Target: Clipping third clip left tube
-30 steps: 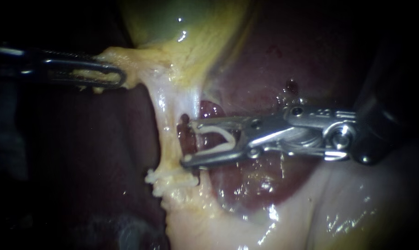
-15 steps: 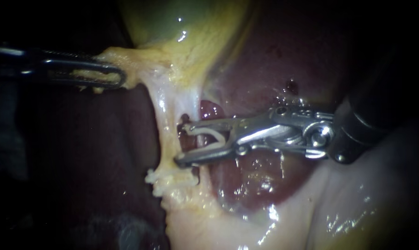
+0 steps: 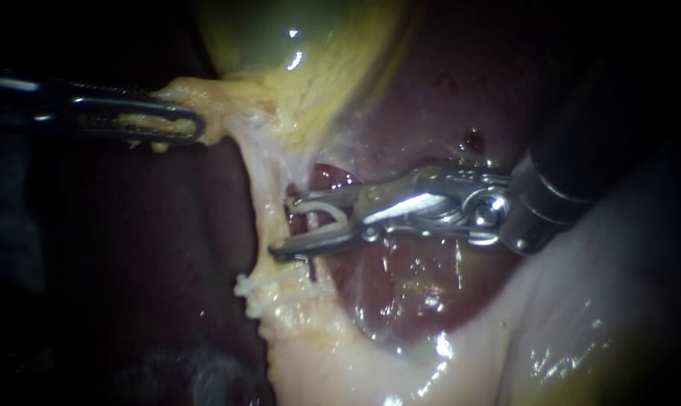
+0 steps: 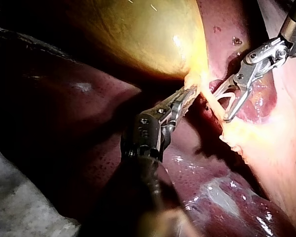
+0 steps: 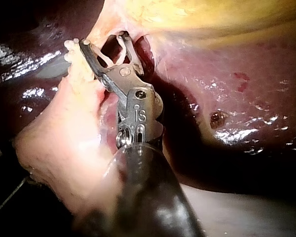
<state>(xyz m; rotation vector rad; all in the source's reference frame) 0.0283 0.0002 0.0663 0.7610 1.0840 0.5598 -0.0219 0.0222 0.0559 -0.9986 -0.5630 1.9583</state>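
Dark red liver (image 3: 431, 90) backs the scene under the yellow-green gallbladder (image 3: 280, 37), where my left instrument (image 3: 179, 124) pinches yellow tissue (image 3: 205, 98), holding the pale tube (image 3: 264, 188) taut. Within the last second my right instrument (image 3: 282, 228) has slid in across the liver, its spread jaws cradling the open white clip (image 3: 333, 213), tips now at the tube. Closing looks near, though whether they straddle the tube is unclear.

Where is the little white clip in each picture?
Endoscope view: the white clip, picture's middle, in the jaws of the right instrument.
Left wrist view: clip in the second instrument's jaws.
Right wrist view: clip in its own instrument's jaws.
Shared landmark: the yellow gallbladder.
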